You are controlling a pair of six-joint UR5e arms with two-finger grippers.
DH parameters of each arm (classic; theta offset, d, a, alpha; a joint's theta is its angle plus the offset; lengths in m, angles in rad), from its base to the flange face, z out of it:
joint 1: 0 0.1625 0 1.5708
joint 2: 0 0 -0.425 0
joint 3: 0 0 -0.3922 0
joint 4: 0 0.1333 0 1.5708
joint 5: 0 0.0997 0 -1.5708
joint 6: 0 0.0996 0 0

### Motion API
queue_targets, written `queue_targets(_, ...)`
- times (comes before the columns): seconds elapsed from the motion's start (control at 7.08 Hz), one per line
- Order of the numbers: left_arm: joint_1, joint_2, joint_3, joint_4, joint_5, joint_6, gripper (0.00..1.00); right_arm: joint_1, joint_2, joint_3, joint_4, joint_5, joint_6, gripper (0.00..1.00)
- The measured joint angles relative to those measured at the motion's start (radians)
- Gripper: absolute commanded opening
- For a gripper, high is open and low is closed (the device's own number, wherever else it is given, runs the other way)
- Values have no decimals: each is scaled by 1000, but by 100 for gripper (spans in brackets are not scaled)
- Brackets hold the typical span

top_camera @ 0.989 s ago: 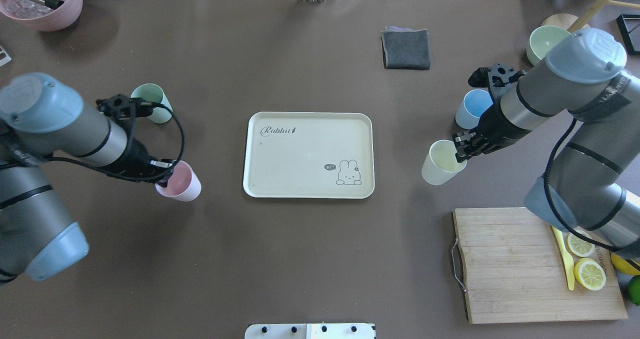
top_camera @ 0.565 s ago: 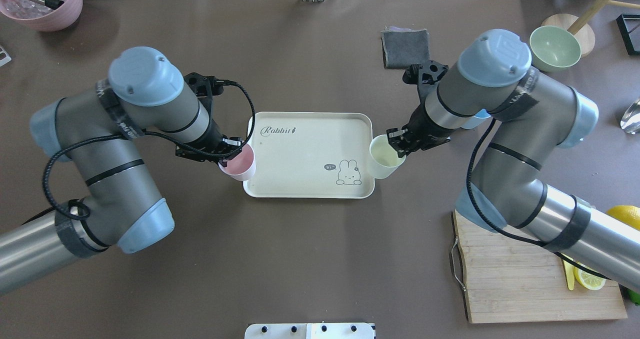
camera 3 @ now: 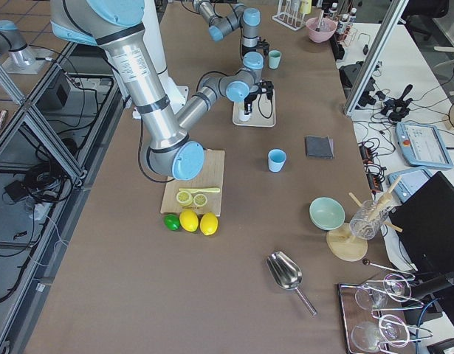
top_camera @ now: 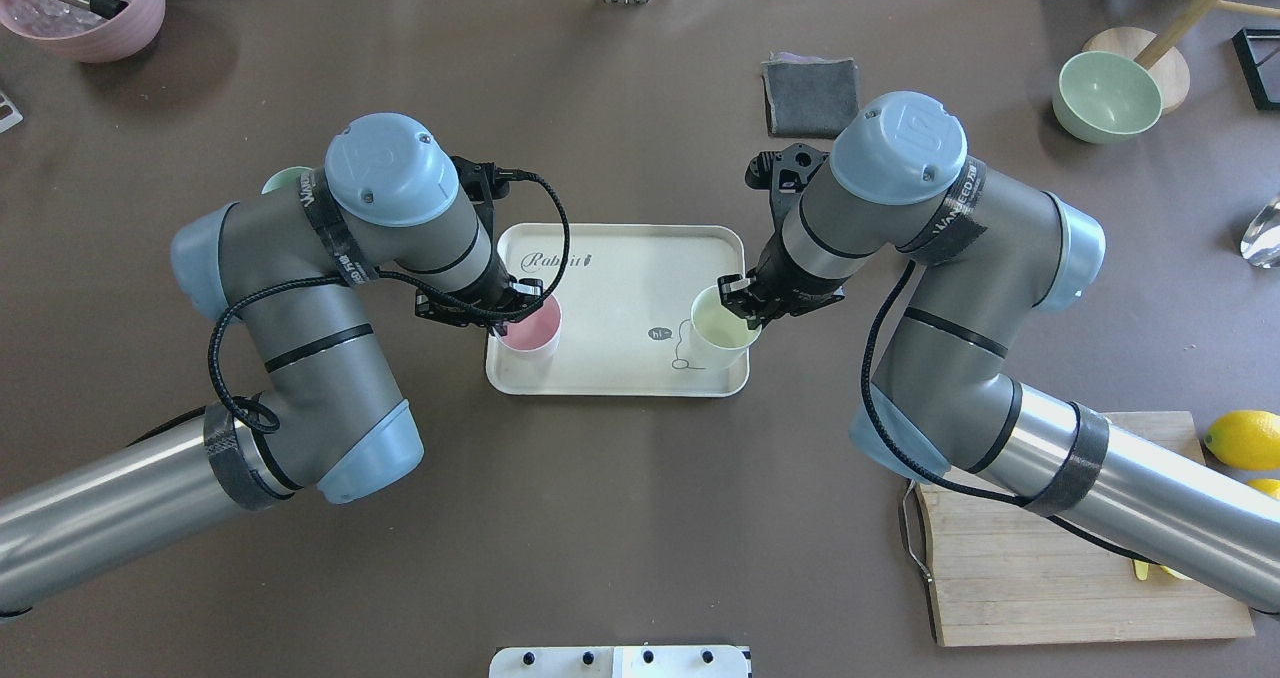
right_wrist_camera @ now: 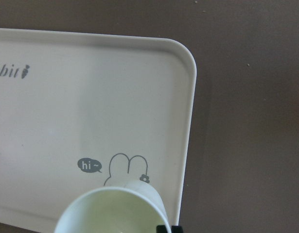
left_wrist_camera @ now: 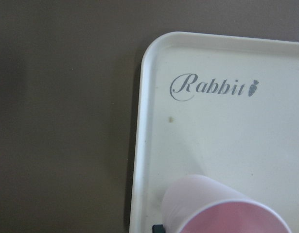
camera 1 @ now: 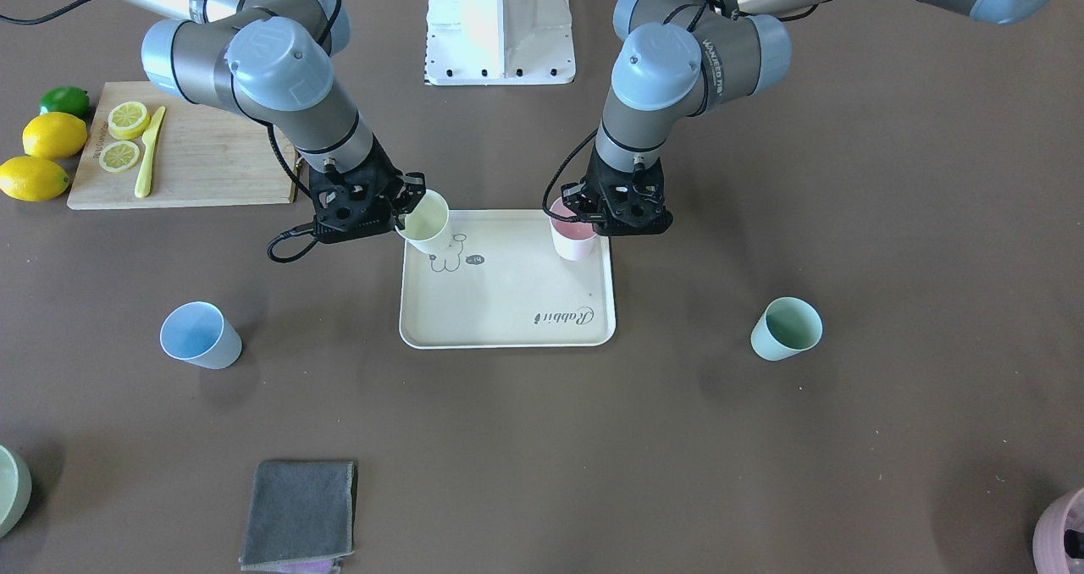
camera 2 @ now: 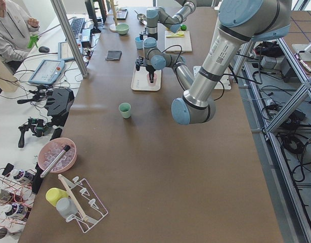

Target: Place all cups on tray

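The cream tray (top_camera: 620, 268) lies mid-table, also in the front view (camera 1: 508, 299). My left gripper (top_camera: 515, 308) (camera 1: 593, 218) is shut on the rim of the pink cup (top_camera: 528, 330) (camera 1: 574, 237) (left_wrist_camera: 222, 208), upright at the tray's (left_wrist_camera: 212, 131) near left corner. My right gripper (top_camera: 745, 303) (camera 1: 402, 214) is shut on the rim of the pale yellow cup (top_camera: 720, 336) (camera 1: 426, 218) (right_wrist_camera: 115, 211), slightly tilted over the rabbit drawing on the tray (right_wrist_camera: 91, 97). The light blue cup (camera 1: 199, 335) and mint green cup (camera 1: 786, 328) (top_camera: 283, 178) stand on the table.
A wooden cutting board (top_camera: 1050, 558) (camera 1: 212, 155) with lemon slices is near my right side, lemons (camera 1: 51, 134) beside it. A grey cloth (top_camera: 812, 98) lies beyond the tray. A pale green bowl (top_camera: 1105, 96) and a mauve pot (top_camera: 85, 8) sit at the far corners.
Both arms have carried their cups inward, from the table and the tray's side edges to over the tray. The pink cup is now inside the left rim, the yellow one inside the right.
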Motion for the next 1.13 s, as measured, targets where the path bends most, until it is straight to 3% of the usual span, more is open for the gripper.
queue_targets(0.14,2,-2,8,-6,2,-2,98,-1,7,-8,1,-2,1,99)
queue_targets(0.57,-28,8,-15,6,-4,23,98,70,7,-14,-8,54,-16,100)
queue_targets(1.13,-234,144,-151,148,-26,393,98,316,-124,-19,-14,192,-280,100)
